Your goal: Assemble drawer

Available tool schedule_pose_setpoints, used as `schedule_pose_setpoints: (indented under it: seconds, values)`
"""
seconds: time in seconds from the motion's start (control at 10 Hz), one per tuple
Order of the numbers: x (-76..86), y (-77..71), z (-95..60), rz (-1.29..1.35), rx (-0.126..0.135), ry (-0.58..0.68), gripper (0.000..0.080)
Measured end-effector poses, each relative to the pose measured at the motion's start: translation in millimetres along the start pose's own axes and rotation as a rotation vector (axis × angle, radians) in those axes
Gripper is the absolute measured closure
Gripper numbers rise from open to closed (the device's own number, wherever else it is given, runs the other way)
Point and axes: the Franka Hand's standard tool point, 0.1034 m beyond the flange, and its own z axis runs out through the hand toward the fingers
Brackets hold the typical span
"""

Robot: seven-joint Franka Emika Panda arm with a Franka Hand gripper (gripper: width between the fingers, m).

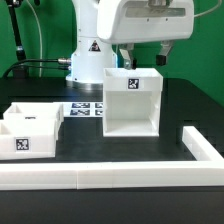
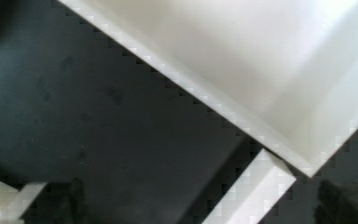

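The white cube-like drawer shell (image 1: 131, 102) stands upright in the middle of the black table, open side to the front, with a square tag on its top edge. Two shallow white trays (image 1: 30, 128) lie one behind the other at the exterior view's left, one showing a tag. My gripper (image 1: 145, 60) hangs higher than the shell, by its front right corner, fingers wide apart and holding nothing. In the wrist view the shell's white panel (image 2: 247, 50) fills the upper part, and a white edge strip (image 2: 265, 190) runs between my dark fingertips (image 2: 30, 202) without touching them.
The marker board (image 1: 86, 108) lies flat between the trays and the shell. A long low white border wall (image 1: 100, 176) runs along the table's front and up the exterior view's right side (image 1: 205, 148). The robot's base (image 1: 88, 55) stands behind the shell.
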Motion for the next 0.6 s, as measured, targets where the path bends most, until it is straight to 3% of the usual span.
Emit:
schedule_pose_setpoints:
  seconds: [0.2, 0.4, 0.6]
  values:
    - [-20.1, -24.3, 5.3, 0.237, -0.003, -0.012, 0.0150]
    - [-21.6, -39.9, 10.6, 0.347, 0.002, -0.032, 0.0150]
    - [-26.7, -50.0, 17.1, 0.428, 0.032, -0.043, 0.0150]
